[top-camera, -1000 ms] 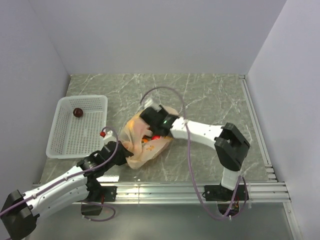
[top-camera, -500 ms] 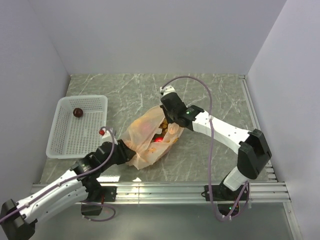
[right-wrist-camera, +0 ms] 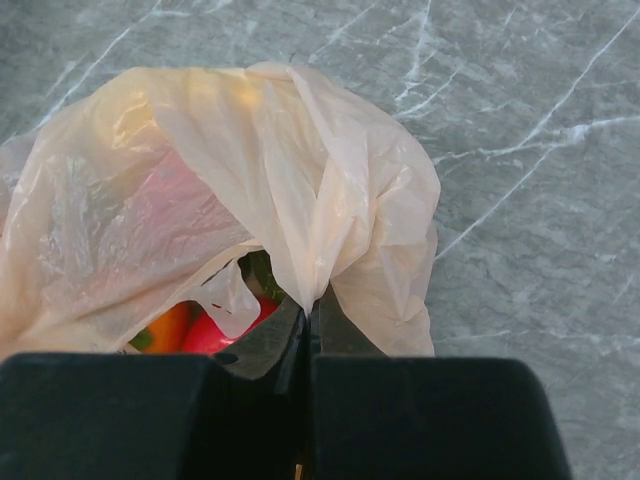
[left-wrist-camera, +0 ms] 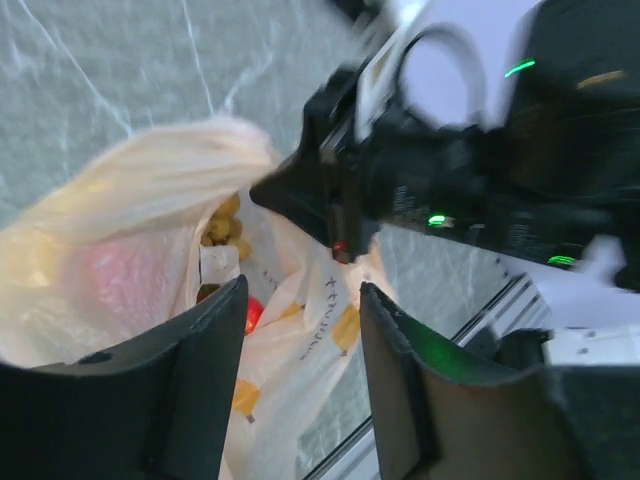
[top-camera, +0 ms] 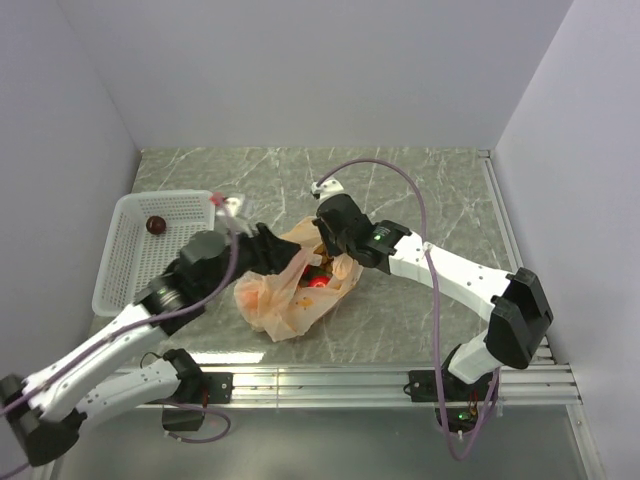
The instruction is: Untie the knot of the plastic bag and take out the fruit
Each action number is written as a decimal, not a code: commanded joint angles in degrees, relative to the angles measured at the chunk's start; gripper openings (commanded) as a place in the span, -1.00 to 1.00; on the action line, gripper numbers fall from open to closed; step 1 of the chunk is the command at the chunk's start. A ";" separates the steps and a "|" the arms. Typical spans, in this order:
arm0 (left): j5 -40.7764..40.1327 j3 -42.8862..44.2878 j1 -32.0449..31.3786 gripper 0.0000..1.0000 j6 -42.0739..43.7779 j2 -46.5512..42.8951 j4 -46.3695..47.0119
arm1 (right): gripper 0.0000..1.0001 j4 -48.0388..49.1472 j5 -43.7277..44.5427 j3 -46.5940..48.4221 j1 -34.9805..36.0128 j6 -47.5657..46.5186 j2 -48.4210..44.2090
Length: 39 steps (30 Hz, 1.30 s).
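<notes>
The pale peach-orange plastic bag [top-camera: 278, 302] lies mid-table with its mouth gaping; the knot does not show in any view. Inside it I see fruit: a red one [top-camera: 318, 283] [left-wrist-camera: 252, 313] [right-wrist-camera: 215, 335], an orange one [right-wrist-camera: 165, 325] and a tan cluster [left-wrist-camera: 222, 225]. My right gripper [top-camera: 325, 260] [right-wrist-camera: 312, 305] is shut on a fold of the bag's far rim and holds it up. Above the bag's left side hovers my left gripper [top-camera: 272, 248] [left-wrist-camera: 300, 345], open, nothing between its fingers. In the left wrist view the right gripper [left-wrist-camera: 335, 215] shows pinching the plastic.
A white mesh basket [top-camera: 110, 290] stands at the left with a dark maroon fruit [top-camera: 155, 225] in its far corner. Grey walls close in the marble table on three sides. A metal rail [top-camera: 400, 378] runs along the near edge.
My left gripper let go of the bag's near-left edge, opened and swung up to its back left. My right gripper closed on the bag's far rim and pulled it up.
</notes>
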 commanded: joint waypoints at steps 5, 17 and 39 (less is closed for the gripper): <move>4.96 -3.67 -2.88 0.00 0.97 14.83 10.82 | -1.00 0.48 0.65 0.03 -0.39 1.39 -3.90; -0.33 -3.93 -9.03 -0.11 0.97 32.76 15.84 | -1.00 1.35 -0.41 0.99 -0.82 2.35 -2.24; -20.09 -9.47 -24.87 0.03 -7.91 15.99 3.54 | -1.00 9.97 -2.78 -9.54 -6.54 5.08 -7.15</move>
